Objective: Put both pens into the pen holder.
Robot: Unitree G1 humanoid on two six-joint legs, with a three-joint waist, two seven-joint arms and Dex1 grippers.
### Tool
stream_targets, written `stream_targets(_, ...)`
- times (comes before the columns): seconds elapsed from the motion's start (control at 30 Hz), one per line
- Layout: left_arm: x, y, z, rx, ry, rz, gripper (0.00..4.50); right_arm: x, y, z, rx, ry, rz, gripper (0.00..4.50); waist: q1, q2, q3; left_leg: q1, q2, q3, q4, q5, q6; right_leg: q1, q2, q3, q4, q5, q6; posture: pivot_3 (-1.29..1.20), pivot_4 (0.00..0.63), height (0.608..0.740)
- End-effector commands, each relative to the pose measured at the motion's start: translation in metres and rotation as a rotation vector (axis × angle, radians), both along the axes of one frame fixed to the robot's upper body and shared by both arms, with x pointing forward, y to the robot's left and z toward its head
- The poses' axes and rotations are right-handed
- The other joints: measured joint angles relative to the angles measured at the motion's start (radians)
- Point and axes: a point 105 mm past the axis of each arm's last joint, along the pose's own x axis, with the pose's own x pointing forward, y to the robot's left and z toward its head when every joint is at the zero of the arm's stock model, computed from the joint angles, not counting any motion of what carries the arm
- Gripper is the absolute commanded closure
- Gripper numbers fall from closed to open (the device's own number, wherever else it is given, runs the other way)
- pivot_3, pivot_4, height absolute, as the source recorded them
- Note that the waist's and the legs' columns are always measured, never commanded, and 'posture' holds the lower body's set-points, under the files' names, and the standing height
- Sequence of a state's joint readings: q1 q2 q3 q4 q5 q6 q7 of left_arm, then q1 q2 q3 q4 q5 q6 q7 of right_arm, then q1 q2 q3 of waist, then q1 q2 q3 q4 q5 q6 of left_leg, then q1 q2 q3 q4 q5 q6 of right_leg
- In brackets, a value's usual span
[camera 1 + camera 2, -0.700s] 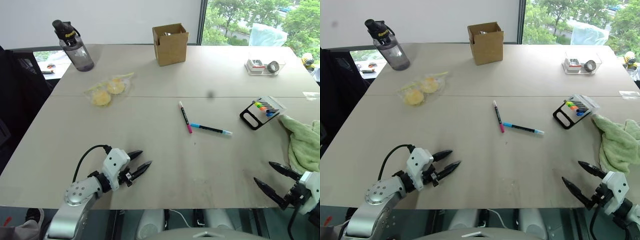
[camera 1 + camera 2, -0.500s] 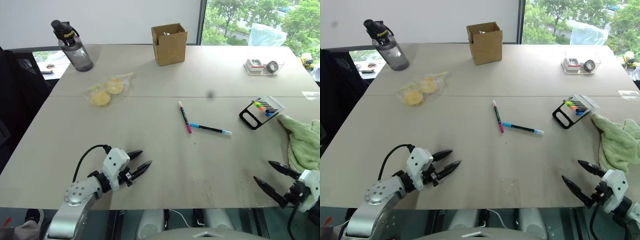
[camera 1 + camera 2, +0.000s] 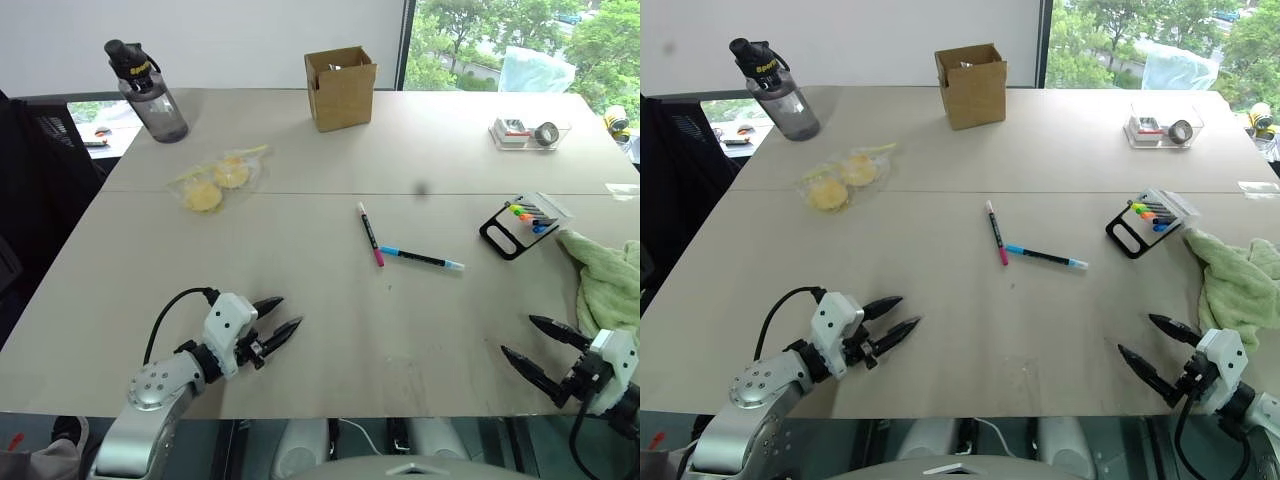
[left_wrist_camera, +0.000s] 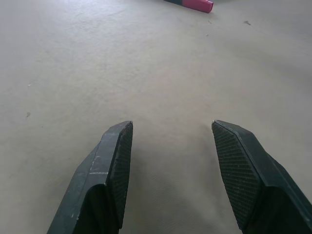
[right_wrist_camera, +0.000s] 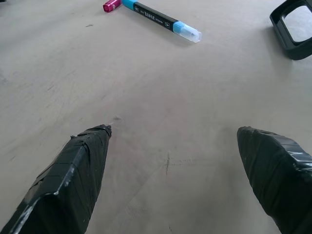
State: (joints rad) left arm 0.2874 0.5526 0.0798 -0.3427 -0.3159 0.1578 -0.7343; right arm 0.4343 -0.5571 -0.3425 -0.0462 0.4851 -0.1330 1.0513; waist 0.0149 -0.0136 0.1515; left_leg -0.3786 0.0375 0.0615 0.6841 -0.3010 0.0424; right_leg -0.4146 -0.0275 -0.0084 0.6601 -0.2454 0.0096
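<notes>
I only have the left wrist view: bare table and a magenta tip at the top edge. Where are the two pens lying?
Observer: The magenta pen and the blue pen lie mid-table, their near ends almost meeting in a V.
Operator: And the pen holder?
Observer: The pen holder sits to the robot's right of the pens, beside a green cloth, with coloured markers already inside.
Operator: Is the right tool busy?
Observer: No, the right tool is open and holds nothing, low over the table's near right edge.
Operator: Mine?
Observer: The left tool is open too, holding nothing, short of the pens.
</notes>
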Motion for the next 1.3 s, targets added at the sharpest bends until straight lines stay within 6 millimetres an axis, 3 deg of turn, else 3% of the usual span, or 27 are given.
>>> stream_targets(0.03,0.001,-0.006,0.016,-0.041,-0.054,-0.007,1.85,0.002,0.005,0.008,0.009,-0.029,0.017,0.09,0.000,0.000,0.000,0.000,0.000,0.000,0.000,0.000,0.000,0.000,0.000,0.000,0.000,0.000,0.000,0.00,0.150,0.736)
stream_targets(0.37,0.024,-0.017,0.034,-0.136,-0.078,0.041,1.85,0.012,0.020,0.029,0.024,-0.076,0.053,0.09,-0.001,0.000,0.000,0.000,0.000,0.000,0.001,0.000,0.000,0.000,0.000,0.000,0.001,0.002,0.003,0.00,0.150,0.736)
stream_targets(0.5,0.025,-0.018,0.040,-0.114,-0.097,-0.001,1.85,0.022,0.046,0.045,0.083,-0.123,0.100,0.09,-0.002,0.000,0.000,0.000,0.000,0.000,0.000,0.000,0.000,0.000,0.001,0.000,0.000,0.002,0.003,0.00,0.150,0.736)
stream_targets(0.77,0.027,0.011,0.066,0.047,-0.124,-0.092,1.85,0.059,0.101,0.063,0.013,-0.199,0.167,0.09,-0.002,-0.001,0.001,0.001,0.001,0.000,0.001,0.000,-0.001,0.000,0.002,0.000,0.002,0.000,0.000,0.00,0.150,0.736)
stream_targets(1.07,0.001,0.008,0.096,-0.037,-0.061,-0.258,1.85,0.079,0.092,0.063,-0.066,-0.167,0.196,0.09,-0.001,-0.002,0.002,-0.002,0.000,0.000,0.001,0.001,-0.002,-0.001,0.000,-0.001,-0.001,0.002,0.004,0.00,0.150,0.736)
stream_targets(1.3,-0.004,0.008,0.097,-0.021,-0.066,-0.252,1.85,0.084,0.091,0.063,-0.065,-0.152,0.214,0.09,-0.003,-0.002,0.002,0.000,0.000,0.000,0.001,0.000,-0.001,-0.001,0.001,0.000,0.001,0.002,0.004,0.00,0.150,0.736)
